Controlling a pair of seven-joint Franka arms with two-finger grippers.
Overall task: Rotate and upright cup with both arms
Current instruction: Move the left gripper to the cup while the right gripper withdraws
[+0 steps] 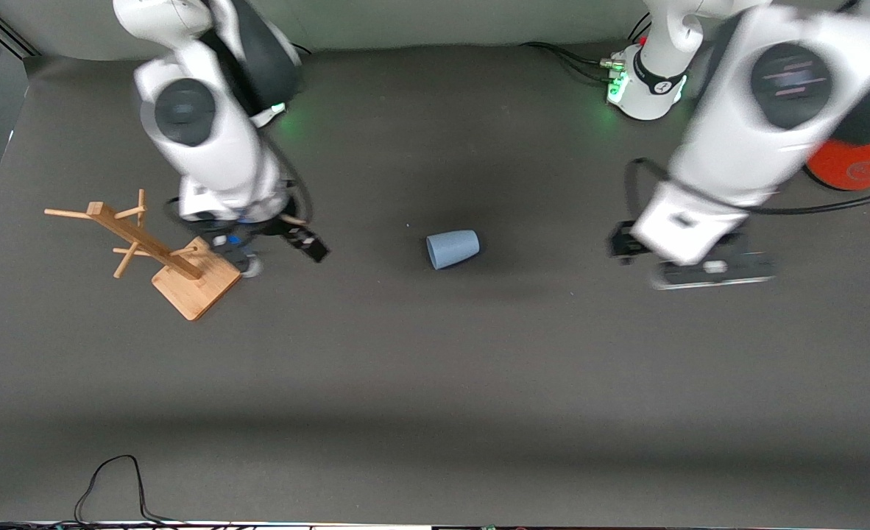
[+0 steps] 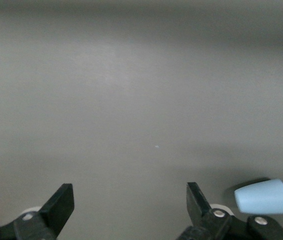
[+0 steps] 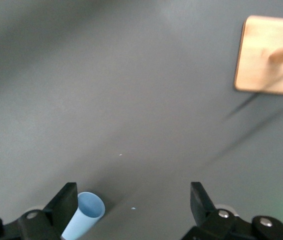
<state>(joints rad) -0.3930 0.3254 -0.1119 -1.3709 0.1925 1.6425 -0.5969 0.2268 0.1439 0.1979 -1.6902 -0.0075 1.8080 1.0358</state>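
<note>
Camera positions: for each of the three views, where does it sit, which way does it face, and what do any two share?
Front view: high across the table, facing both arms; left gripper and right gripper hover beside the lying cup.
Left wrist view: on the left wrist, looking down past its open jaws at the table and the cup.
Right wrist view: on the right wrist, looking down past open jaws at the cup and wooden rack.
All three views show the cup.

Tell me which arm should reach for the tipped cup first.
Right, probably. The cup lies on its side, its open rim turned toward the right pincer, which hangs open beside the wooden rack. The left pincer, also open, faces only the closed base.
</note>
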